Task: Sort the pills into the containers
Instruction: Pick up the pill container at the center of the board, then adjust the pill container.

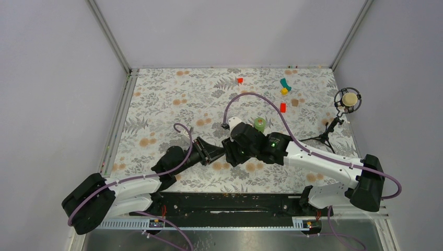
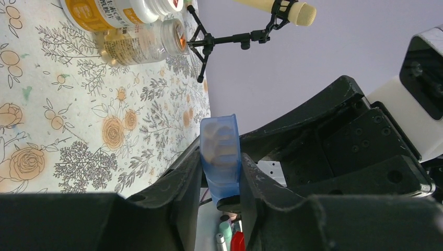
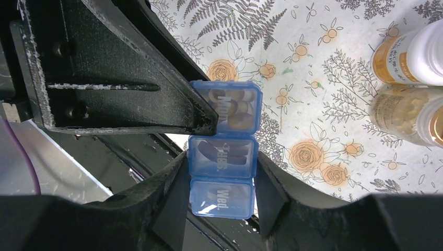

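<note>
Two grippers share one box near the middle of the desk's near edge. The left gripper (image 2: 221, 178) is closed to the box's width and clamps the blue box (image 2: 221, 144) between its fingers; in the right wrist view one finger presses the corner of the "Mon." cell. The box is held well above the desk.

Three cells show, each with its labelled lid down. "Mon." holds tan pills (image 3: 237, 112), "Tues." holds darker shapes, and "Wed." looks empty, though the lid blurs it.

The right gripper (image 3: 221, 183) is narrowed likewise, with a finger against each side of the "Tues." and "Wed." cells.

Further right, toward the desk's centre, a white bottle (image 3: 412, 49) with an orange label sits just beside a clear bottle (image 3: 412, 115) standing upright with pills inside. I cannot tell whether either is capped.

By my reading the sorting is partway: two cells are filled, "Wed." is left, and stock remains in the clear bottle.
</note>
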Tool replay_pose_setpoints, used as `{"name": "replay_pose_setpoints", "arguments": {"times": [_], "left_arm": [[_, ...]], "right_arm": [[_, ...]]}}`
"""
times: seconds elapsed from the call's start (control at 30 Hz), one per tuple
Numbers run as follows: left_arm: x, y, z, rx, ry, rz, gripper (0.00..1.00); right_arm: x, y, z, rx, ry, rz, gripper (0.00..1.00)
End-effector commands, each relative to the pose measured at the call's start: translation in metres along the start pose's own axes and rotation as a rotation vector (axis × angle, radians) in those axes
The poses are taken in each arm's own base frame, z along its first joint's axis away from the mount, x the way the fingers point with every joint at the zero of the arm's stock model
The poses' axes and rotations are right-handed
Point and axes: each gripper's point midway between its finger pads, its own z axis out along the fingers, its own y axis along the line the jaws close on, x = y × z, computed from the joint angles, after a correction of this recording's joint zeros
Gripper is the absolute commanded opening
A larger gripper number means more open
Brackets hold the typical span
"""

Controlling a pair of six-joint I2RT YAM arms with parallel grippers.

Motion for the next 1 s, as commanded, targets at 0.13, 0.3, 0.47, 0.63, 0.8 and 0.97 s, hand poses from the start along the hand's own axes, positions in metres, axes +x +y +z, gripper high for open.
{"name": "replay_pose_setpoints", "arguments": {"times": [0.13,0.3,0.47,0.63,0.8,0.97], "left_arm": [[-0.004,-0.028,-0.003,0.097,-0.018,-0.016,0.0],[-0.006,-0.03,-0.004,0.102,-0.028,-0.039,0.0],[-0.01,-0.037,-0.008,0.123,-0.055,-0.055,0.0],[-0.014,-0.042,-0.01,0.131,-0.069,-0.064,0.0],[-0.014,-0.045,-0.009,0.131,-0.069,-0.066,0.0],[-0.014,-0.044,-0.009,0.129,-0.068,-0.067,0.0]], "right_arm": [[-0.022,0.004,-0.005,-0.014,-0.06,0.057,0.38],[-0.023,0.004,-0.003,-0.011,-0.063,0.058,0.38],[-0.022,0.003,-0.002,-0.011,-0.071,0.055,0.48],[-0.024,0.004,-0.004,-0.035,-0.106,0.042,0.74],[-0.026,0.007,0.001,-0.067,-0.124,-0.018,0.74],[-0.032,0.01,-0.001,-0.09,-0.167,-0.049,0.57]]}}
